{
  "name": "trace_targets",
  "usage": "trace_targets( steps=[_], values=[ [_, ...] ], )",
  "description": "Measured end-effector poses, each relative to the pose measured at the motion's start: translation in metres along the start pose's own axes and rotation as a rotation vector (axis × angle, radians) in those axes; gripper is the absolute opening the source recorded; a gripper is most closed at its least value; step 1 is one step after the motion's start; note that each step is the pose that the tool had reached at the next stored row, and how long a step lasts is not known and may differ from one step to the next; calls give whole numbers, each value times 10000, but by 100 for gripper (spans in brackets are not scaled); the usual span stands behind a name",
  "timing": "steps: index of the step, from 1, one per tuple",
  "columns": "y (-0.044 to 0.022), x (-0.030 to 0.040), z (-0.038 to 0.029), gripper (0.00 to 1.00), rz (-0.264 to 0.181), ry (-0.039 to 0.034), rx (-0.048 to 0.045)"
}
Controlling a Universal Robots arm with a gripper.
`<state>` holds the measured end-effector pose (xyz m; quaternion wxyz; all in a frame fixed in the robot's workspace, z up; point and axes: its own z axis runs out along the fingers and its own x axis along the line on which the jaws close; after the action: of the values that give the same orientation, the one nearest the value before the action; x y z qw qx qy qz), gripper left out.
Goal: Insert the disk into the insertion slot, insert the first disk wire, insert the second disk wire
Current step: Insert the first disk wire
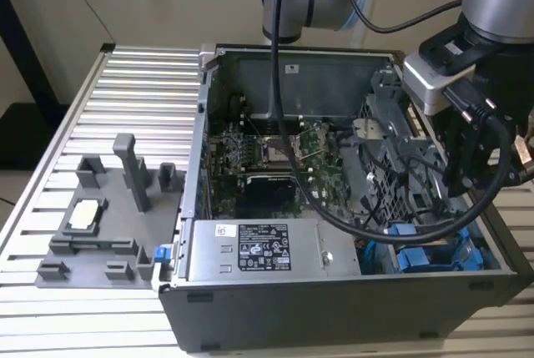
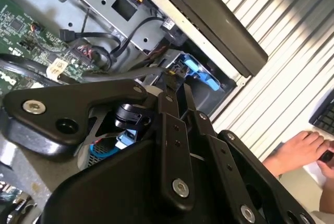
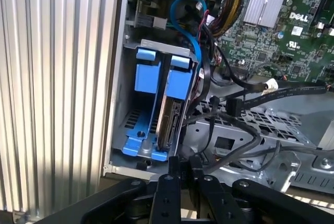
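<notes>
The disk stands edge-on in its blue carrier, already inside the insertion slot, at about 4 o'clock in the open computer case in the exterior view. The claw hangs just before it, pressed together on what looks like a black wire plug. A tilted plug could miss or strain the disk's port, and the loose black cables crowding the bay could snag the claw.

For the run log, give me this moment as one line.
disk: in insertion slot, beside other blue carrier | gripper: near disk, beside black cables | person's hand: outside case
</notes>
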<state>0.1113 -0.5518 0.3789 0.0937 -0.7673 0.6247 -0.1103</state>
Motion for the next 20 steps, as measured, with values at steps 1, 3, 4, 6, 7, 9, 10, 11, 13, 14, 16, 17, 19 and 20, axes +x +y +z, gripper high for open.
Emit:
trace_targets(
  steps=[1,3,4,6,7,9,10,11,13,14,16,17,19,20],
  values=[
    [-14,5,6,19,0,-18,-102],
    [-42,14,18,19,-3,-51,-327],
    [-57,18,24,19,-4,-68,-444],
    [-90,27,36,19,-7,-104,-707],
    [-109,32,42,19,-10,-123,-854],
    [-145,41,55,19,-15,-157,-1131],
    [-164,46,61,19,-17,-174,-1274],
    [-183,51,67,19,-20,-191,-1410],
    [-220,61,81,19,-24,-227,-1678],
    [-237,65,87,19,-26,-243,-1801],
    [-274,75,100,19,-29,-282,-2067],
    [-290,81,106,19,-30,-303,-2191],
    [-313,94,118,19,-32,-344,-2409],
    [-315,100,124,19,-30,-357,-2477]
  ],
)
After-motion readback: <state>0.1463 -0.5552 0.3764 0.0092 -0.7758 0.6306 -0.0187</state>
